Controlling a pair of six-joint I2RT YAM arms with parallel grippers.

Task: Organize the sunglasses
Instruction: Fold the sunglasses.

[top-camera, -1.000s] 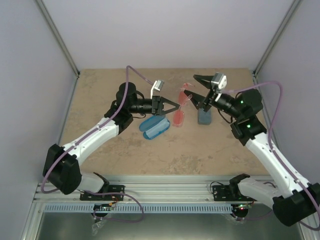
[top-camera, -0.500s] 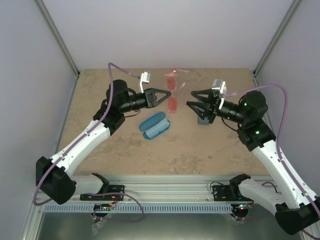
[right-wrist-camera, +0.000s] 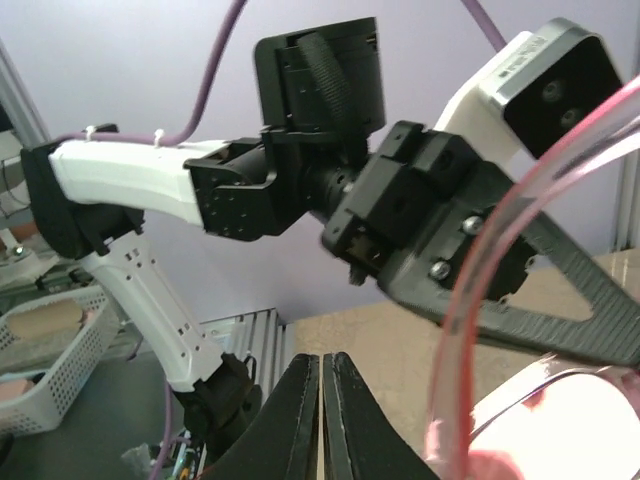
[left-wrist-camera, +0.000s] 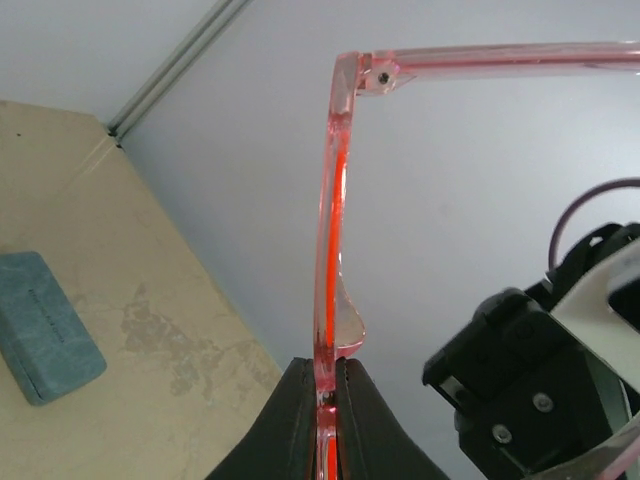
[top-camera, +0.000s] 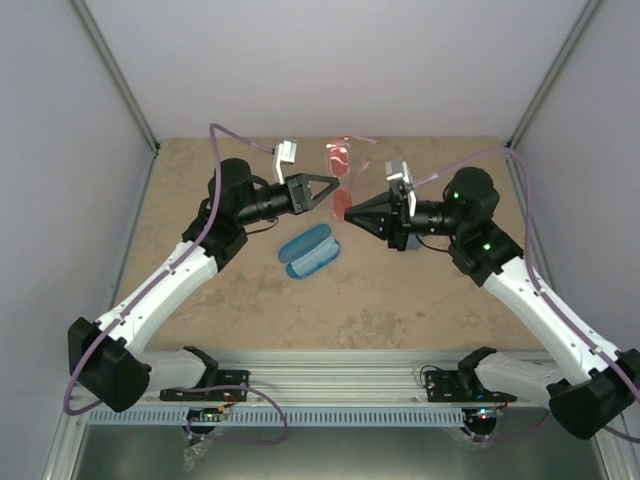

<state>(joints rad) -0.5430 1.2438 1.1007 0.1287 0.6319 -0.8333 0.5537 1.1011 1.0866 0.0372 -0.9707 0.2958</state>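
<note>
The red-orange translucent sunglasses hang in the air above the back middle of the table, with my left gripper shut on their frame. In the left wrist view the frame runs edge-on up from between the fingers, one temple arm unfolded to the right. My right gripper is shut on nothing, its tip just right of and below the lower lens. In the right wrist view a temple arm curves past to the right of the shut fingers.
An open glossy blue oval case lies on the table below the sunglasses. A grey-blue rectangular case sits to the right, mostly hidden under my right wrist in the top view. Grey walls enclose the table on three sides.
My right gripper closed from wide open and swung left toward the sunglasses. The left gripper lifted the sunglasses away from the blue case, then held nearly still.
</note>
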